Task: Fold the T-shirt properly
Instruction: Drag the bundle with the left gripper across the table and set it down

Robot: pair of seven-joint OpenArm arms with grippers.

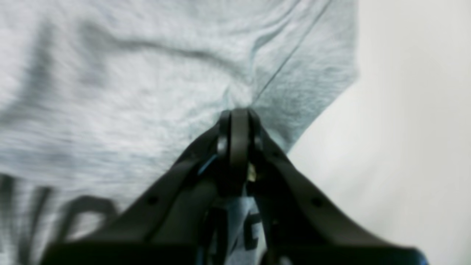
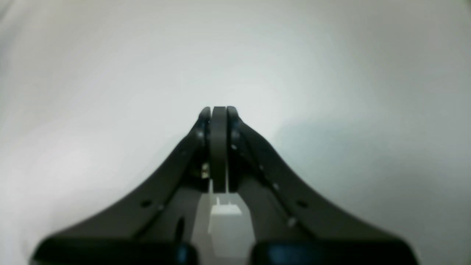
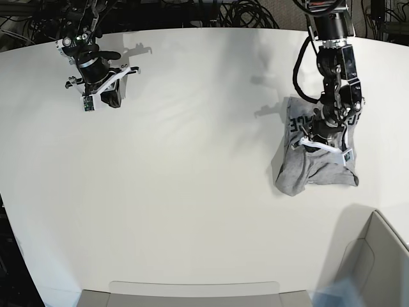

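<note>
The white bench (image 3: 192,192) is broad and bare across its middle, its curved far edge running along at twelve o'clock with a tangle of dark cables (image 3: 249,13) beyond, and a pale grey bin (image 3: 377,256) sits off its edge at five o'clock. The T-shirt (image 3: 316,163) lies bunched into a rough bundle at about three o'clock, close to the bench's right edge, with wide open surface to its left. The left gripper (image 1: 239,112) has its fingers (image 1: 240,140) clenched on a pinch of the shirt's cloth right beside a seam, near the hem of a sleeve; the fabric puckers into soft ridges running toward the pinch. The cloth is heather-grey, faintly mottled knit, with dark block lettering showing blurred on the near part. The right gripper (image 2: 219,108) hangs over bare bench at about ten o'clock, well apart from the shirt, its dark fingers (image 2: 219,147) pressed together on nothing.
</note>
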